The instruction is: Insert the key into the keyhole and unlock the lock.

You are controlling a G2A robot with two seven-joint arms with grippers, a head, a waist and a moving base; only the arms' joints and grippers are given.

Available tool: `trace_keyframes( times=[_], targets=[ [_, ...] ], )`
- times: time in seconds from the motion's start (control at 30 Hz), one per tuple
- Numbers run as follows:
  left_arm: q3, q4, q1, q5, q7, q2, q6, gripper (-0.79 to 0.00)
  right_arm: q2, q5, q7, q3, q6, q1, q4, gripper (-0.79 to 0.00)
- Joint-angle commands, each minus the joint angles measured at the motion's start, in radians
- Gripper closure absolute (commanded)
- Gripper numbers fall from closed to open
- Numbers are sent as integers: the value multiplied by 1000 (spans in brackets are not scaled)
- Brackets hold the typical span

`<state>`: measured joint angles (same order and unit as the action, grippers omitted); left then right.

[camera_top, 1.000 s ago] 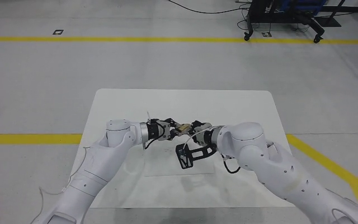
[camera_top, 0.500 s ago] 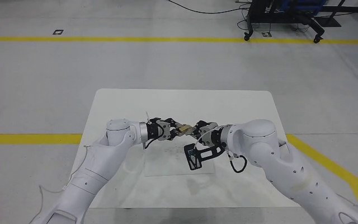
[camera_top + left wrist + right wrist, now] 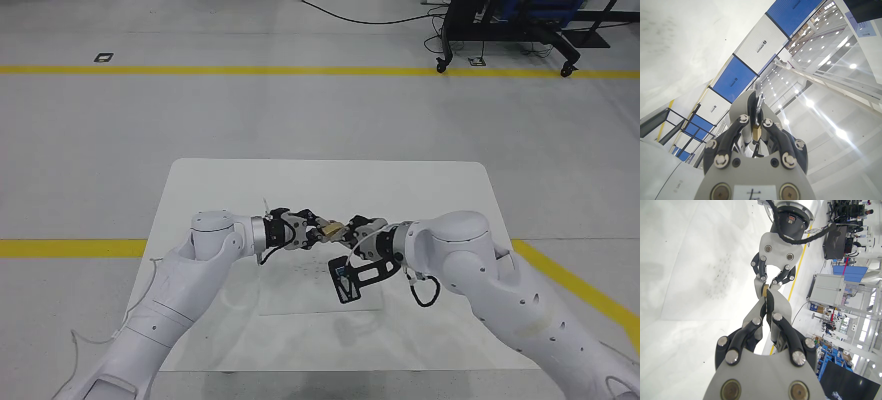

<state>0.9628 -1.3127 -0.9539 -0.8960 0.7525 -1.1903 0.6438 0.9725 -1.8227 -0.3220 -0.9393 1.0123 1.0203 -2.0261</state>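
You have one big white worktop. Two arms lean in over it, the left arm and the right arm. They meet nose to nose over the middle of the worktop.

Each arm has one gripper, so you have two. The left gripper has its jaws pinching the one small gold-coloured lock. The lock sits between the two left fingers and does not touch the worktop.

The right gripper points straight at the lock, tip to tip with the left one. Its jaws are pressed together, with the black ribbed pads nearly touching.

In the left wrist view you can see the lock's shiny metal shackle. You see it edge on. The fingers hide the key and the keyhole, so you cannot tell how far in the key goes.
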Motion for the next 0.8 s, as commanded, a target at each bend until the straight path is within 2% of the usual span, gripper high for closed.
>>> trace_keyframes(
  times=[0.0,0.47,0.77],
  targets=[
    [1,2,-1,-1,1,0,-2,0,-1,6,2,-6,0,3,-2,0],
    [0,-3,-2,4,30,1,-7,0,-4,18,22,-29,-1,20,1,0],
    [2,-7,-3,11,51,3,-6,0,-2,29,-20,-26,0,19,2,0]
  ],
)
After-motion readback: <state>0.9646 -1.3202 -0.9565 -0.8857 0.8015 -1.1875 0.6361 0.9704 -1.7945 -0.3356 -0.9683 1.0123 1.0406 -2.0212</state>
